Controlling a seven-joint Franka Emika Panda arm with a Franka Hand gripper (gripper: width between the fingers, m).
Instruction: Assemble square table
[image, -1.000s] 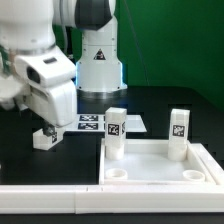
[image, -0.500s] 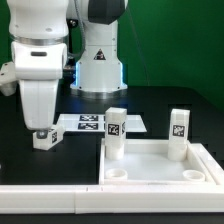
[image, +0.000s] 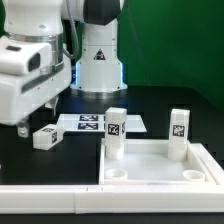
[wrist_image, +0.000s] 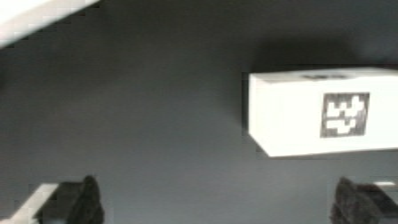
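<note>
Two fingers (wrist_image: 71, 200) of the pincer (wrist_image: 217, 203) stand wide apart. Only the bare dark table (wrist_image: 160, 120) shows between them, and nothing is held. One loose leg (wrist_image: 324, 112) of the square table lies on the table just beside the pincer. It is outside the gap between the fingers and touches neither, and its black-and-white tag faces the wrist camera. Well away from the pincer, toward the exterior view's right, sits the square tabletop (image: 150, 162) with its raised rim. Two more legs stand upright at its far corners: the nearer leg (image: 115, 133) on the pincer's side and the farther leg (image: 178, 133) on the other. The marker board (image: 93, 122) lies flat just beyond the loose leg, between the pincer and the tabletop.
</note>
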